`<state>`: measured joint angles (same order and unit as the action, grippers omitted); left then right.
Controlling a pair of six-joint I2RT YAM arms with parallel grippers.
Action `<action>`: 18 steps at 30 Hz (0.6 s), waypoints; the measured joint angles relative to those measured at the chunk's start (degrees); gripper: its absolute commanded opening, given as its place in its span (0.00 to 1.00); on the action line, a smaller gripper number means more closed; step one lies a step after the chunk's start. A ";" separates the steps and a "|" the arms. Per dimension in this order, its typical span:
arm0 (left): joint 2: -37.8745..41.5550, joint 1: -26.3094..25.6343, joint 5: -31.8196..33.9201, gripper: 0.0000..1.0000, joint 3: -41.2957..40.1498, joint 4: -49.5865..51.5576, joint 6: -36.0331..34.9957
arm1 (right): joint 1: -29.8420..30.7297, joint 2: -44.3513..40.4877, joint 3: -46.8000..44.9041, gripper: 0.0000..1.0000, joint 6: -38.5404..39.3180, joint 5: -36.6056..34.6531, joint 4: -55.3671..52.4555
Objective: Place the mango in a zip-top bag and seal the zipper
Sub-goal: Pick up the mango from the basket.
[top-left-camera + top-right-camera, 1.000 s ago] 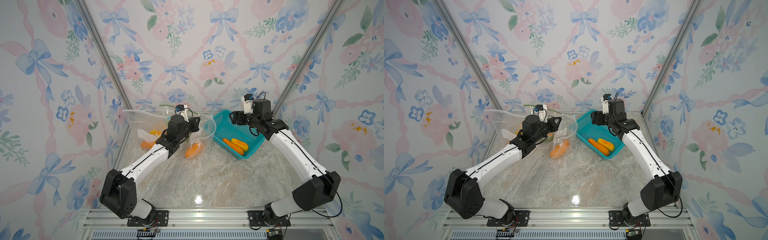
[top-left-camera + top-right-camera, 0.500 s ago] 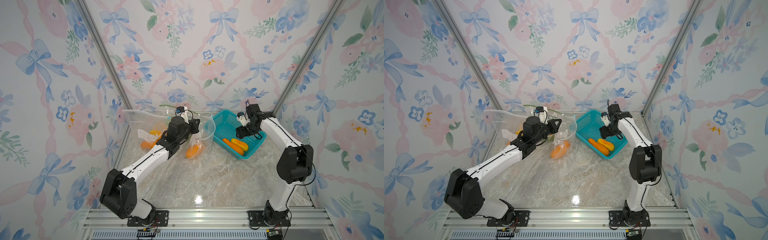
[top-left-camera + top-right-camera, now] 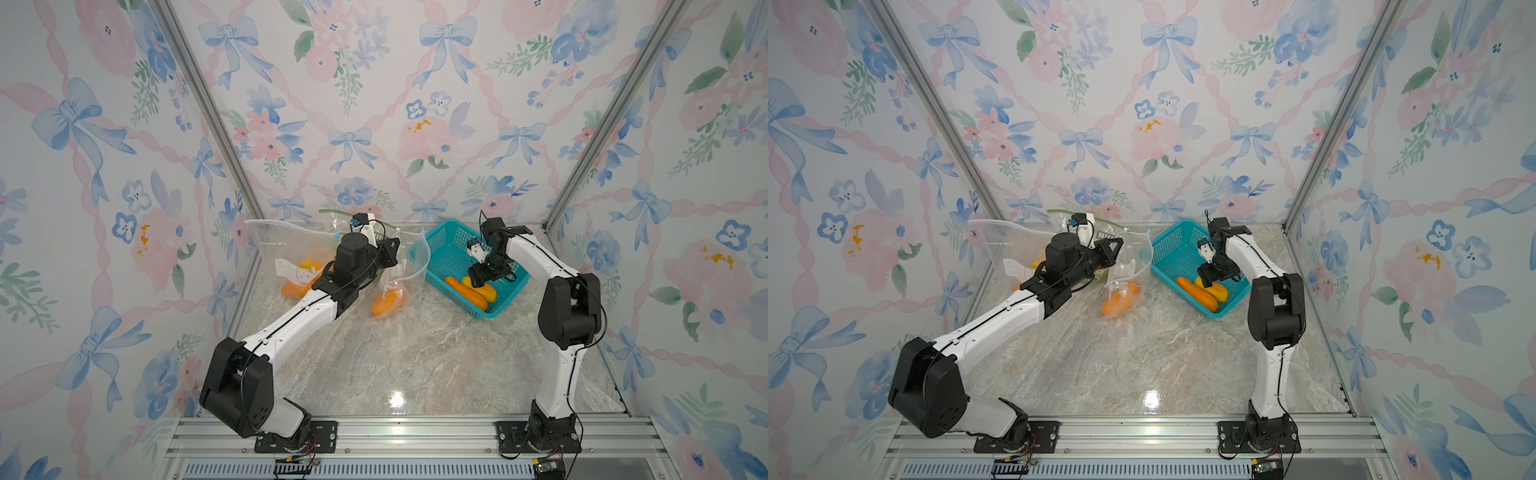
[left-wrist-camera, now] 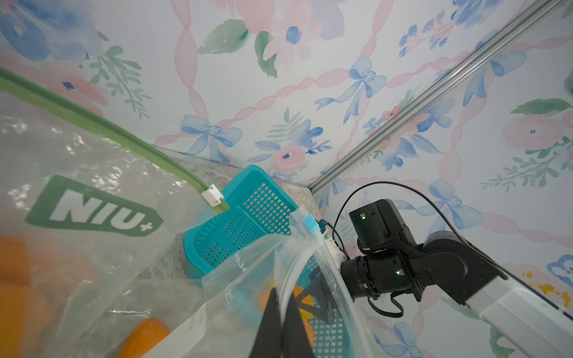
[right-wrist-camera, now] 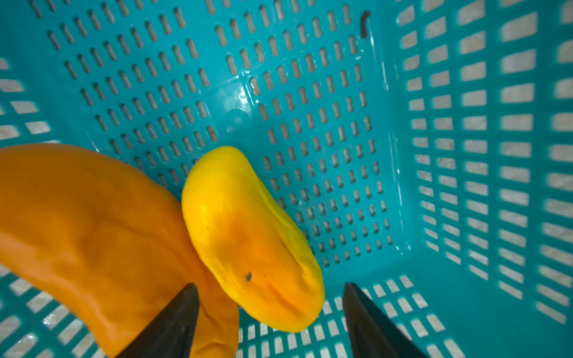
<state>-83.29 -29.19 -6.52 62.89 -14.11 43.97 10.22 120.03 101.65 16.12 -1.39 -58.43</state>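
A clear zip-top bag (image 3: 409,266) with a blue slider (image 4: 311,223) hangs open beside the teal basket (image 3: 440,245). One orange mango (image 3: 387,302) lies in its bottom. My left gripper (image 4: 280,291) is shut on the bag's rim and holds it up; it also shows in both top views (image 3: 1117,245). Inside the basket lie a yellow mango (image 5: 248,235) and a longer orange mango (image 5: 93,223), side by side. My right gripper (image 5: 269,285) is open, low in the basket. Its jaws straddle the yellow mango's end without touching it.
A second clear bag (image 3: 291,266) holding orange fruit leans in the back left corner. A bag with a green zipper (image 4: 93,124) and a green label stands behind my left wrist. The enclosure walls stand close behind the basket (image 3: 1173,245).
My right arm has folded in and brought its gripper down into the basket, over the mangoes, with its jaws slightly narrower. My left gripper has kept hold of the bag's rim.
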 measured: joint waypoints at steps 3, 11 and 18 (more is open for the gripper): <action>0.00 0.00 0.00 0.00 0.00 0.00 0.00 | 0.00 1.64 0.68 0.76 0.04 -0.20 -0.55; 0.00 0.00 -0.37 0.00 0.00 0.00 0.00 | -0.11 5.16 5.01 0.68 -0.22 -0.39 -1.20; 0.00 0.00 -0.44 0.00 0.00 0.00 0.00 | -0.55 10.34 7.48 0.73 -0.90 -1.51 -1.27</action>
<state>-83.29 -29.19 -6.96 62.89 -14.11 43.97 9.67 130.37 109.12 15.22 -2.90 -59.70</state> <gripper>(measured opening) 0.050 0.727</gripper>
